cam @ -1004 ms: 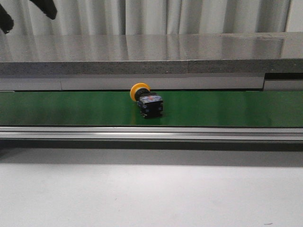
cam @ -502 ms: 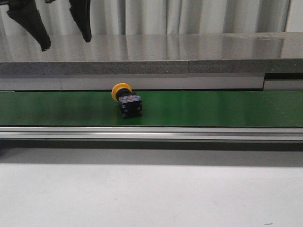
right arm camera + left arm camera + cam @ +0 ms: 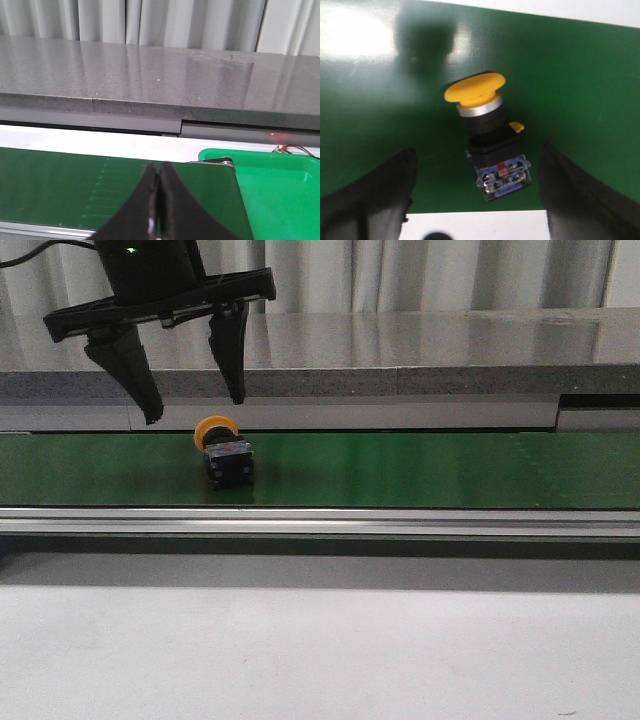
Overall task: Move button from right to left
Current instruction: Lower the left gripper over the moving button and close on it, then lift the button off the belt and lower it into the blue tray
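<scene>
The button lies on its side on the green belt, its yellow-orange cap toward the back and its black body toward the front. My left gripper hangs open just above it, one black finger on each side. In the left wrist view the button lies between the two open fingers, untouched, with its blue-white terminal end nearest the wrist. My right gripper is shut and empty over the right end of the belt; it does not show in the front view.
A grey stone ledge runs behind the belt and a metal rail along its front. A white table lies in the foreground. A bright green tray sits past the belt's right end.
The button has travelled left along the belt. My left gripper has come down from the top left corner and now straddles it from above, open.
</scene>
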Robot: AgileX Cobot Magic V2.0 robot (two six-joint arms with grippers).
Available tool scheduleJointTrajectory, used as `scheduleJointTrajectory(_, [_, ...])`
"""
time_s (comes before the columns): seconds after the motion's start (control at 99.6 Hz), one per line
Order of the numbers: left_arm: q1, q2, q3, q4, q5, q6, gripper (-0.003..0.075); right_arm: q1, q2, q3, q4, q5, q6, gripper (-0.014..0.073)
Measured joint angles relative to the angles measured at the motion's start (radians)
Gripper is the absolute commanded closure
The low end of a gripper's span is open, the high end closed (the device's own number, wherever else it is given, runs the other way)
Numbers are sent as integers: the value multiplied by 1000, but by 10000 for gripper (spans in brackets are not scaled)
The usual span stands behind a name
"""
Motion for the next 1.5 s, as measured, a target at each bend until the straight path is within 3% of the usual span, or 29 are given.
scheduleJointTrajectory(0.412, [0, 77, -2, 6, 10, -2, 255, 0, 0, 0, 0, 0, 0, 662])
scheduleJointTrajectory(0.652, [33, 85, -2, 12, 18, -2, 505, 0, 0, 0, 0, 0, 0, 662])
scheduleJointTrajectory(0.743, [41, 85, -2, 14, 20, -2, 556, 0, 0, 0, 0, 0, 0, 662])
scheduleJointTrajectory(1.154, [57, 27, -2, 30, 20, 74, 556, 0, 0, 0, 0, 0, 0, 662])
scheduleJointTrajectory(1.496, [237, -103, -2, 74, 35, 290, 556, 0, 0, 0, 0, 0, 0, 662])
